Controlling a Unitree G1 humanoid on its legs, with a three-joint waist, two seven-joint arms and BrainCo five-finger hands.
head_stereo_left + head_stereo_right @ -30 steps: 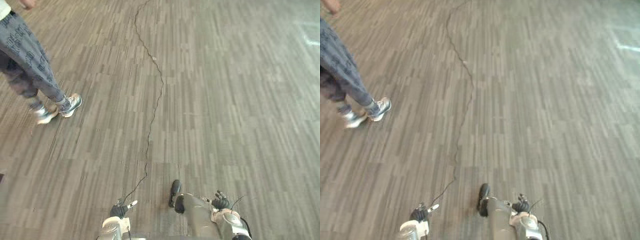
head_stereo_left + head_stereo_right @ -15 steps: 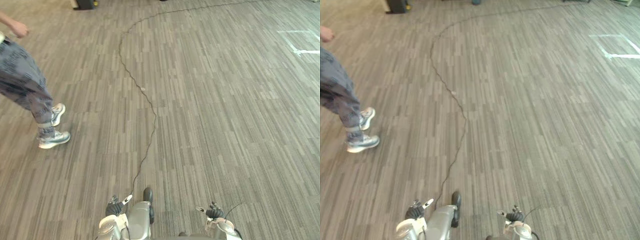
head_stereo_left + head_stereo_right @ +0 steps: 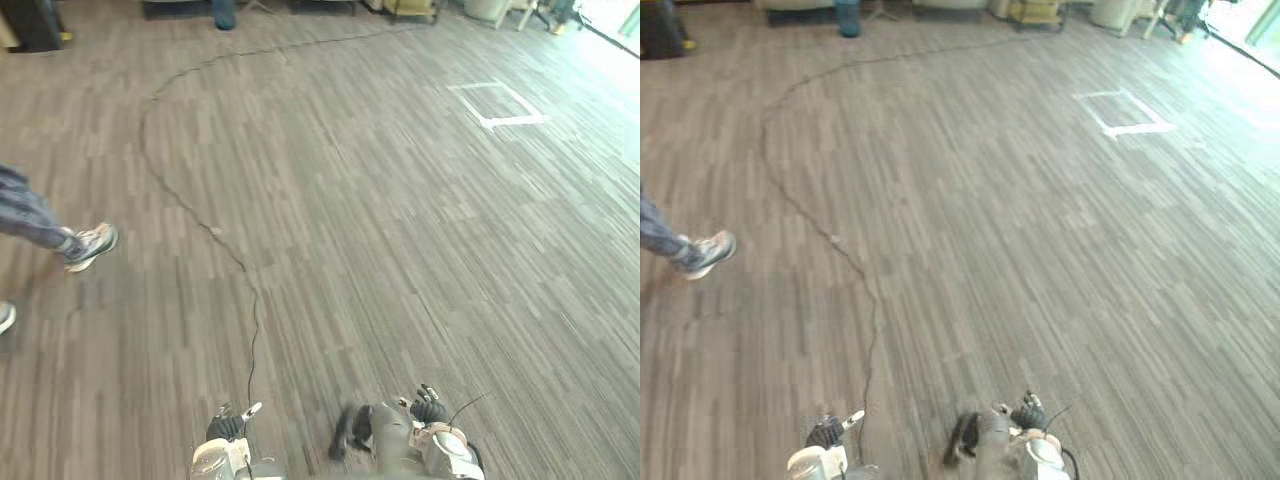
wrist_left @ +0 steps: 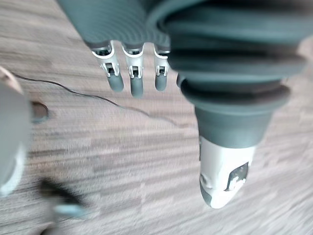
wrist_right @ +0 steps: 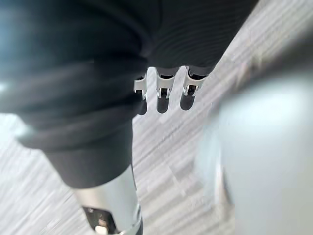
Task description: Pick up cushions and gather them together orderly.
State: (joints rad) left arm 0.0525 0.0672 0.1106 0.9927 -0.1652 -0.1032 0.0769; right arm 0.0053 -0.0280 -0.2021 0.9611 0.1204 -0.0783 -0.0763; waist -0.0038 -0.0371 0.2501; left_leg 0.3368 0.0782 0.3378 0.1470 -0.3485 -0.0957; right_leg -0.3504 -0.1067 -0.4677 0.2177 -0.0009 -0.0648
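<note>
Currently left robot hand and right robot hand hang over floor, fingers relaxed, apart, holding nothing. Where cushions lie: cannot tell. Likely soft, light, squashy; best grip opposite edges, both robot hands.

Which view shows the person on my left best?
Left eye view: the person shows a trouser leg and both shoes at the left edge. Right eye view has one leg and shoe; wrist views face floor.

**Floor layout: open area ahead**

A person's shoe is on the floor at the near left. A taped square lies on the floor far ahead to the right. A bin stands at the far edge, ahead left, well apart from both.
</note>
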